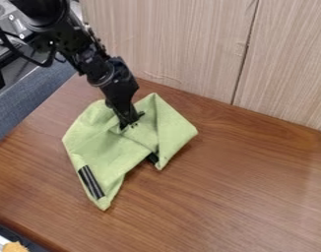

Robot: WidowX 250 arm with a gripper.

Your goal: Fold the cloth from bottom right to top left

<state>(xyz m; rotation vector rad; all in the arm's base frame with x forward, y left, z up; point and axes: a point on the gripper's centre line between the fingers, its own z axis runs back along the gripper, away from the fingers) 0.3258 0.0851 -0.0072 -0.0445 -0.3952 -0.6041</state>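
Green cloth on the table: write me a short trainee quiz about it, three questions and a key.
1. True or false: the green cloth lies flat, without a fold or wrinkle.
2. At which part of the cloth, as pictured, is the gripper? A) its lowest tip; B) its upper part; C) its far right corner.
3. Fill in the colour: the table under the cloth is ____.

Key: 1. False; 2. B; 3. brown.

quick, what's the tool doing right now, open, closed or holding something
Tool: down at the green cloth; whether it is open, closed or gripping the fabric can't be told.
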